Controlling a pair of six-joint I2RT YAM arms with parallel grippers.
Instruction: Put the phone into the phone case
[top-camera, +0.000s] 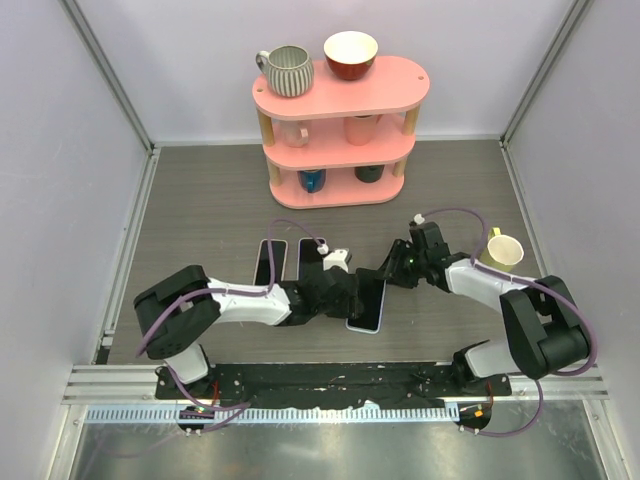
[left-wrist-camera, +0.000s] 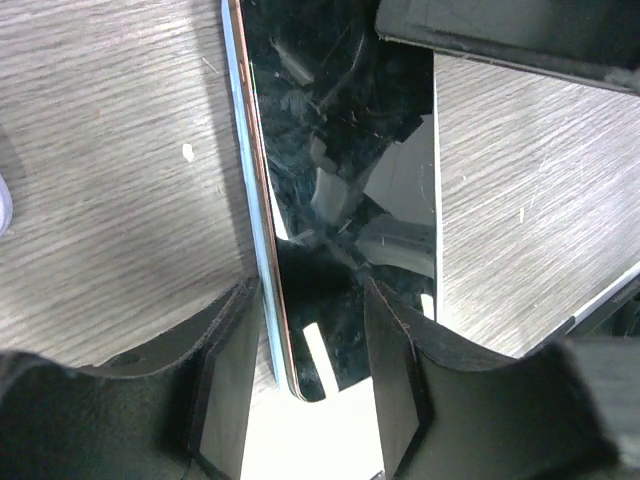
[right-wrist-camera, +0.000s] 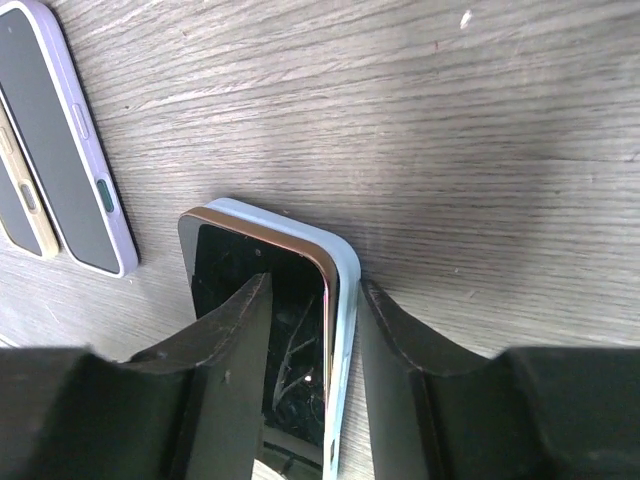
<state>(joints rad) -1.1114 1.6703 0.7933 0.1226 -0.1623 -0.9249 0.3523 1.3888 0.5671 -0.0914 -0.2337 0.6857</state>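
Top external view shows the phone (top-camera: 368, 305) lying flat, screen up, near the middle of the grey wood-grain surface (top-camera: 200, 200), with both arms reaching in, the right one to its far end and the left one to its left long edge. The left gripper (top-camera: 350, 290) comes from the left and the right gripper (top-camera: 390, 268) from the right. In the right wrist view the phone (right-wrist-camera: 260, 270), dark-screened with a gold edge, sits on the pale blue phone case (right-wrist-camera: 345, 300) but is skewed, so a strip of case rim shows along its top and right side. The right gripper (right-wrist-camera: 315, 290) has its fingers apart, one over the screen and one just outside the case rim; whether they press on anything I cannot tell. In the left wrist view the left gripper (left-wrist-camera: 310, 300) also has its fingers apart, one beside the phone's (left-wrist-camera: 340, 150) long edge and the other over the glass; contact cannot be told. A lilac-cased phone (right-wrist-camera: 65, 150) and a cream-edged one (right-wrist-camera: 20, 200) lie side by side to the left. A pink shelf (top-camera: 340, 95) holding mugs stands at the back, and a yellow cup (top-camera: 503, 250) sits at the right.
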